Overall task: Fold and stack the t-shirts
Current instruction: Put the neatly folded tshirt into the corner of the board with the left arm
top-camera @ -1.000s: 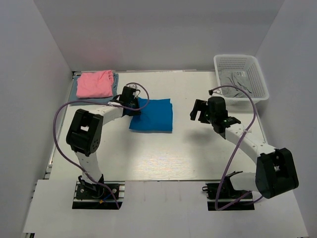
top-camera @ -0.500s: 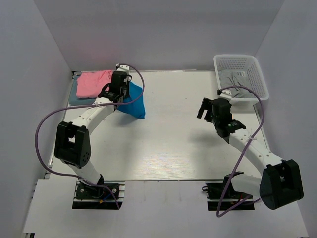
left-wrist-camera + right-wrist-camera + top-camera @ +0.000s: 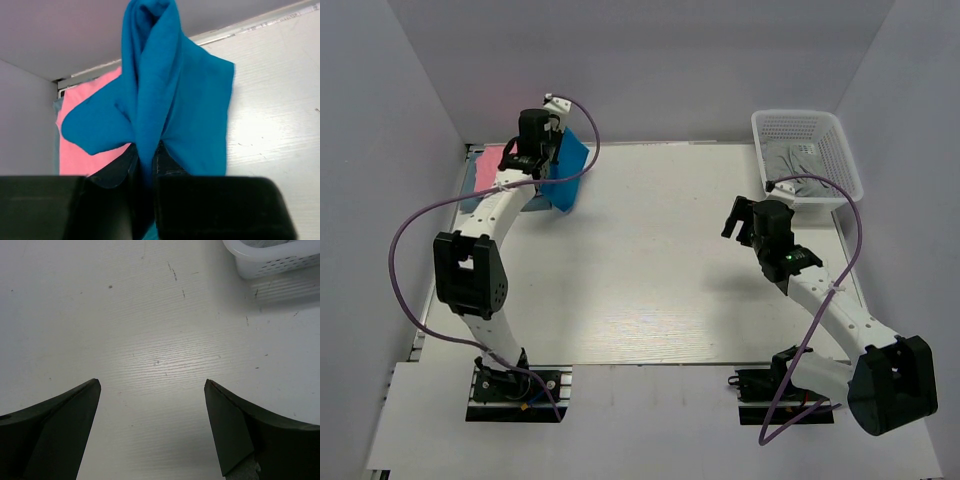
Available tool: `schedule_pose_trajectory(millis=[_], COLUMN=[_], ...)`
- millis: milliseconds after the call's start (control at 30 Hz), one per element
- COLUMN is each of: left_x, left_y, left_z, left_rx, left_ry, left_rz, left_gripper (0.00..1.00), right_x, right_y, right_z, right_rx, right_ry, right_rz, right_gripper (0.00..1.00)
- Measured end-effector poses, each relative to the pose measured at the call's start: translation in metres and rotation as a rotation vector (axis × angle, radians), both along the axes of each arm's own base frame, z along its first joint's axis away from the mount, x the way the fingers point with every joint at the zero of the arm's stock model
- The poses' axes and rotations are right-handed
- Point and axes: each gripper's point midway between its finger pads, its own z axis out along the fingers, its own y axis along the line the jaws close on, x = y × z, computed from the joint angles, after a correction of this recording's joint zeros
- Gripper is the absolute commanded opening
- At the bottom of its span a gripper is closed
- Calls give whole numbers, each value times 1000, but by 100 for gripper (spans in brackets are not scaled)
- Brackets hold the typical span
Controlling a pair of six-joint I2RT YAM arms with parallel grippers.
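Observation:
My left gripper (image 3: 542, 165) is shut on the bright blue t-shirt (image 3: 566, 172), which hangs bunched above the back left corner of the table. In the left wrist view the blue t-shirt (image 3: 165, 100) rises from between the closed jaws of the left gripper (image 3: 145, 155). Below it lies the folded pink t-shirt (image 3: 80, 155), seen from above as the pink t-shirt (image 3: 486, 168). It rests on the grey-blue t-shirt (image 3: 468, 203), of which only an edge shows. My right gripper (image 3: 740, 215) hovers open over bare table at the right, nothing between the right gripper (image 3: 152, 385) fingers.
A white mesh basket (image 3: 757, 130) stands at the back right with a grey garment (image 3: 800, 165) inside; its corner shows as the basket (image 3: 280, 260) in the right wrist view. Walls close the table at left, back and right.
The left arm lifted the blue t-shirt off the table's middle and carried it back and left, over the pink stack. The right arm drew slightly right and back, jaws still wide.

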Motion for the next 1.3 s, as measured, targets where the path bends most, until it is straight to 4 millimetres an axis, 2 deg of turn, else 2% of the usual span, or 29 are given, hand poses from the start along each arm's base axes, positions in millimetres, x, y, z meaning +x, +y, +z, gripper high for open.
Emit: schedule_pose_trajectory(millis=[267, 567, 700, 900, 1167, 1300], left_x=[36, 66, 80, 87, 95, 96], left_y=[35, 95, 119, 147, 174, 189], left_z=[-5, -38, -43, -60, -85, -91], left_rx=[1, -13, -36, -71, -86, -94], left_ry=[31, 100, 101, 117, 139, 138], left_rz=[-6, 61, 78, 89, 137, 176], left_gripper=[0, 0, 0, 0, 0, 0], right_x=[-1, -2, -1, -3, 1, 2], right_y=[-1, -2, -1, -2, 0, 4], right_z=[-2, -3, -5, -12, -12, -16], right_rx=[-4, -8, -10, -23, -29, -32], right_ry=[9, 14, 20, 53, 64, 88], right_rz=[-1, -5, -5, -5, 1, 22], right_gripper=[90, 90, 90, 90, 90, 90])
